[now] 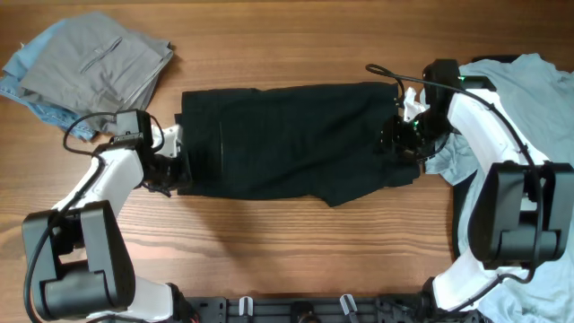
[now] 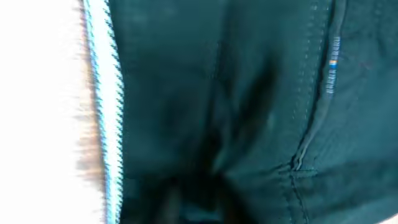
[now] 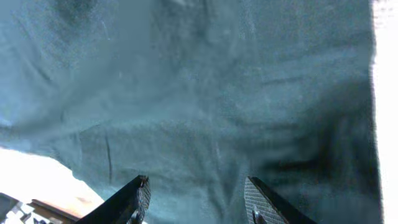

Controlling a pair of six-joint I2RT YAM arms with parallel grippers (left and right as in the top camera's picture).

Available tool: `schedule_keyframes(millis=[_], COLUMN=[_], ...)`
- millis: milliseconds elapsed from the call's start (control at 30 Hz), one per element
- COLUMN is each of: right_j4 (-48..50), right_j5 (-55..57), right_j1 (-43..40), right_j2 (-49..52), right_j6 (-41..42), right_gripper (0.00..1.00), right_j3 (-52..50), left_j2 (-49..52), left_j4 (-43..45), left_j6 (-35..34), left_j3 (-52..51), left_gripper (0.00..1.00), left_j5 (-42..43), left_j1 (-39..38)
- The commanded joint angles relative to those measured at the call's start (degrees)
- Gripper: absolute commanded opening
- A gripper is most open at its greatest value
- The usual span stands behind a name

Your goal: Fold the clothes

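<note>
A wooden table with a warm brown grain running lengthwise is seen across the overhead view. Along the table's near edge a black rail is mounted, and two pale clips are set on it near the table's middle. In both wrist views the table is washed out by glare.

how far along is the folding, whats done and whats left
The grey trousers look folded, lying on the denim piece at top left. In hand: the black garment lies spread mid-table, left tool at one end, right tool open over the other. Left: folding it, then the pale T-shirt, crumpled on the right.
</note>
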Motion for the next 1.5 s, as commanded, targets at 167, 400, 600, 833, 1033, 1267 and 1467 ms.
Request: schedule_keyframes(millis=[167, 400, 600, 833, 1033, 1267, 1467], right_j4=[-10.58, 2.47, 14.91, 1.95, -7.3, -0.83, 13.55], right_j5=[8.04, -1.09, -0.96, 12.13, 15.93, -3.61, -0.44], right_j1=[-0.04, 0.02, 0.02, -6.32, -7.06, -4.72, 5.7], right_j2=[-8.07, -8.07, -8.07, -8.11, -8.33, -9.33, -7.65], right_j6=[11.08, 16.06, 21.55, 16.48, 11.72, -2.69, 8.22], right_gripper=[0.72, 0.77, 0.46, 0.04, 0.62, 0.08, 0.06], right_j3=[-1.46, -17.16, -21.94, -13.6, -4.9, -2.27, -16.13], left_j2=[1.33, 1.33, 1.33, -0.31, -4.44, -13.29, -14.91], left_j4=[2.71, 2.89, 2.91, 2.49, 0.02, -4.31, 1.09], left_j6=[-15.85, -15.43, -15.39, -14.97, -14.97, -13.49, -7.63], left_j3=[-0.9, -0.9, -0.9, -0.87, -0.87, 0.74, 1.38], left_gripper=[0.04, 0.04, 0.04, 0.04, 0.49, 0.6, 0.72], left_j5=[-11.65, -10.1, -10.14, -11.87, -4.44, -0.09, -1.07], left_j1=[6.47, 7.08, 7.1, 7.45, 7.45, 7.45, 7.45])
